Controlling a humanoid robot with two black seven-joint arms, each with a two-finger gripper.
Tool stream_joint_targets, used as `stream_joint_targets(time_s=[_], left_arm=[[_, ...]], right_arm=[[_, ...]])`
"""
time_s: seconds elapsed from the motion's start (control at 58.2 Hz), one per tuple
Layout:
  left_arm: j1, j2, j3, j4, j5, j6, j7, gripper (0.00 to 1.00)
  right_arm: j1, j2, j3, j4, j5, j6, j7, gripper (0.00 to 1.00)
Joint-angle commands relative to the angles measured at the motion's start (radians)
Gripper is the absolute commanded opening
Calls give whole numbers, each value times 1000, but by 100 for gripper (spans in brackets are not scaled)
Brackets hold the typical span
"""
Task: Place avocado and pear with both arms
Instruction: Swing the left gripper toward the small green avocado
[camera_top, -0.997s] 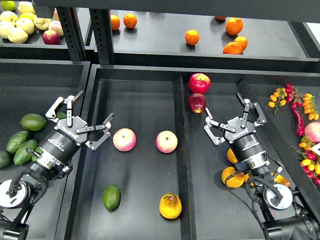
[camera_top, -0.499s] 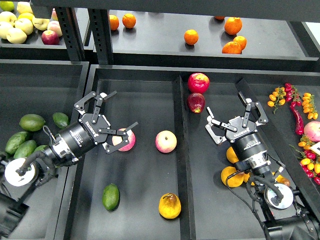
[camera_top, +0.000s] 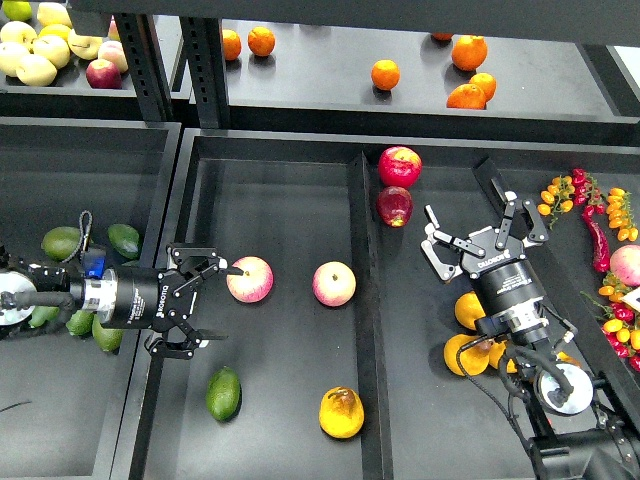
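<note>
The left end effector is spread wide and holds nothing — the avocado lies just below it on the tray floor, a pink apple near its upper fingertip. The right end effector is also wide open and empty, with the pear well down and to its left — across the divider.

Your left arm enters from the left edge and lies nearly horizontal, its wrist straight. Your left gripper points right with both fingers spread wide, one above the other. Your right arm rises from the lower right corner. Your right gripper points up and away, fingers spread apart.
</note>
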Motion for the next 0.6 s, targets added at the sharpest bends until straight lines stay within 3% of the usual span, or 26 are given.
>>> stream_joint_targets(time_s=[0.0, 0.585], left_arm=[[-12, -41, 74, 63, 126, 0, 0, 99], [-14, -241, 145, 208, 318, 0, 0, 99]], right_arm=[[7, 0, 9, -9, 0, 0, 0, 99], [13, 0, 34, -29, 0, 0, -1, 99]])
